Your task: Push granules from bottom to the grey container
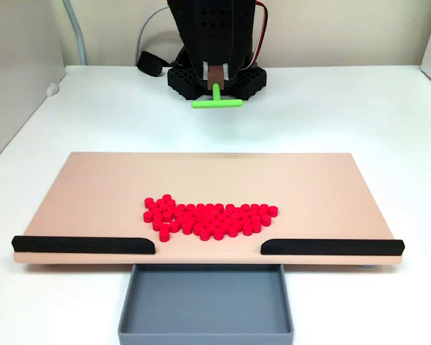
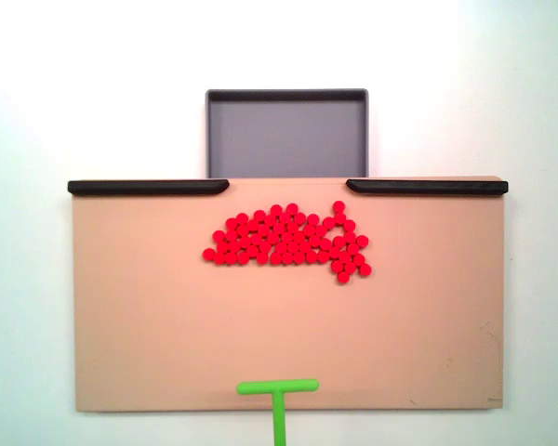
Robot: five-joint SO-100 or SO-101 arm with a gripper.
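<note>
I see the granules point(image 1: 208, 218) point(image 2: 289, 243) clustered on the tan board point(image 1: 93, 194) point(image 2: 149, 316), just short of the gap between the two black bars point(image 1: 82, 245) point(image 2: 149, 187). Past that gap sits the grey container point(image 1: 205, 305) point(image 2: 286, 135) on the white counter point(image 1: 359, 108). The green T-shaped pusher point(image 1: 217, 100) point(image 2: 278, 395) hangs from the jaws point(image 1: 215, 75), apparently pinched, well apart from the pile.

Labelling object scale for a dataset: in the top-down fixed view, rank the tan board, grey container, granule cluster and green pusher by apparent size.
1. Tan board
2. Grey container
3. Granules as a cluster
4. Green pusher, partly cut off at the frame edge
</note>
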